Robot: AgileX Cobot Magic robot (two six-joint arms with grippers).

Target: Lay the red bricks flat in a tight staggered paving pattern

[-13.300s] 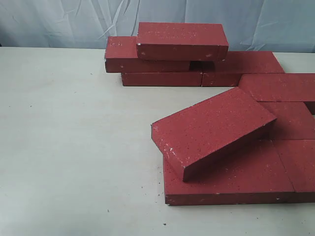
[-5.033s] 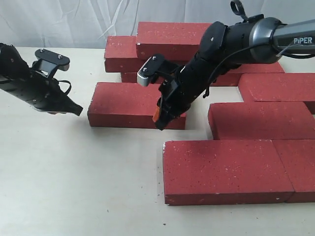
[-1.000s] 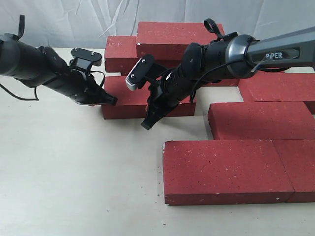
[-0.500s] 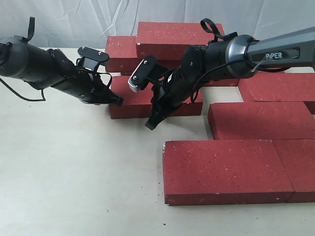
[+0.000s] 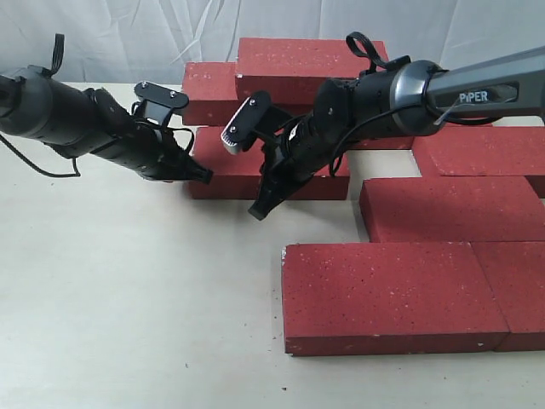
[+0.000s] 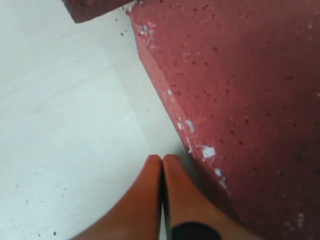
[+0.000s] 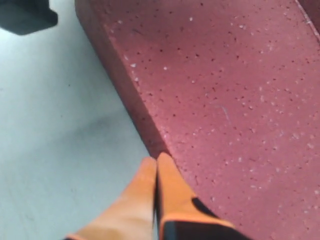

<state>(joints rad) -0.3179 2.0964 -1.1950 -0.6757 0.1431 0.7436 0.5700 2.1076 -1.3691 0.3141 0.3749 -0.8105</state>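
Near right on the table, part of the paving is already down. Two of the red bricks lie flat, end to end and touching, and the right one is cut by the frame edge. Just behind them the middle-row brick lies flat, shifted right, so the stagger is started. Behind that sits the far-right brick, also flat.

Left of it, with a gap between, the loose brick lies flat with its back edge against the far stack. The left gripper has its jaws pressed together, pinching nothing, with the tips at the brick's left end; the left wrist view shows them just beside it. The right gripper also has its jaws pressed together and empty, with the tips at the brick's near long edge. My read is that this is a nudging step, to slide the brick right and close the gap.

What is left: the far stack, several bricks piled in layers at the far middle, not yet laid flat into the pattern. I would put the task at roughly half done, with more rows to place and the joints to tighten.

No containers in view; everything sits straight on the table.
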